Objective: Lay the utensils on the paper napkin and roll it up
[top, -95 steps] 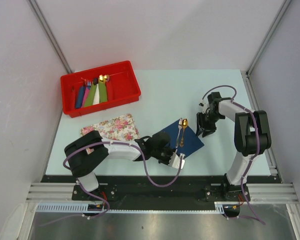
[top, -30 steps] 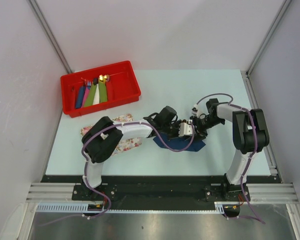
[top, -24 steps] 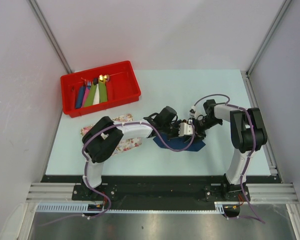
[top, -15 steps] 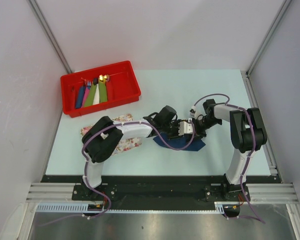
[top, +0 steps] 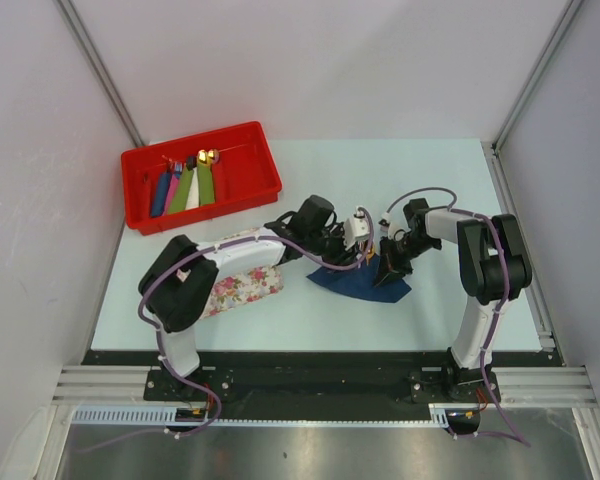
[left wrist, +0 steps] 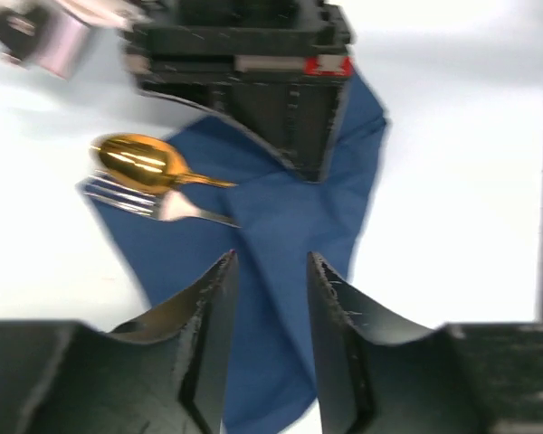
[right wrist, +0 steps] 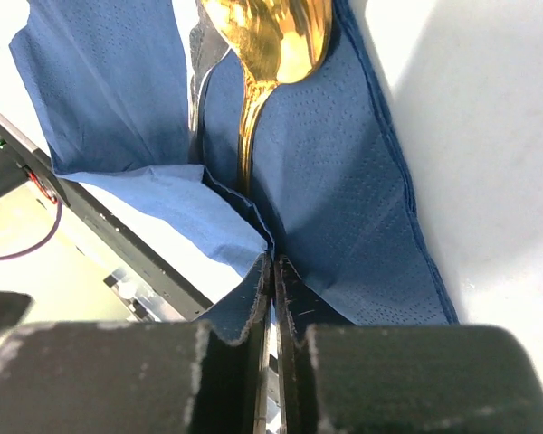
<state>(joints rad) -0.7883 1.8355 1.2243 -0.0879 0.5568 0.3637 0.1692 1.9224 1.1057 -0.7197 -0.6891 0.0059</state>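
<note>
From above, the paper napkin [top: 352, 284] lies crumpled on the table [top: 310, 180] just right of the floral cloth [top: 242, 283]. Both arms reach in over it. The left gripper [top: 364, 246] hangs above its far edge and the right gripper [top: 388, 263] is down on its right corner. From this view the opening of either one cannot be made out, and the utensils are partly hidden under the arms. A red bin [top: 250, 182] holding coloured rolls [top: 185, 186] sits well apart at the back left.

In the left wrist view, the left gripper's two fingers [left wrist: 208, 334] stand spread with a clear gap between them. Only the napkin shows below the gap, and nothing is gripped. Further out, the gold spoon [left wrist: 138, 163] and the fork [left wrist: 154, 202] lie side by side at the napkin's left edge, their handles running under a raised fold. The right gripper's black body fills the top of the view, its tip at that fold.

In the right wrist view, the right gripper's fingers [right wrist: 253, 312] are pressed almost together, pinching a lifted fold of the navy sheet. The spoon's bowl lies at the top of the view, its handle pointing down towards the pinch. A sliver of the silvery fork shows beside it.
</note>
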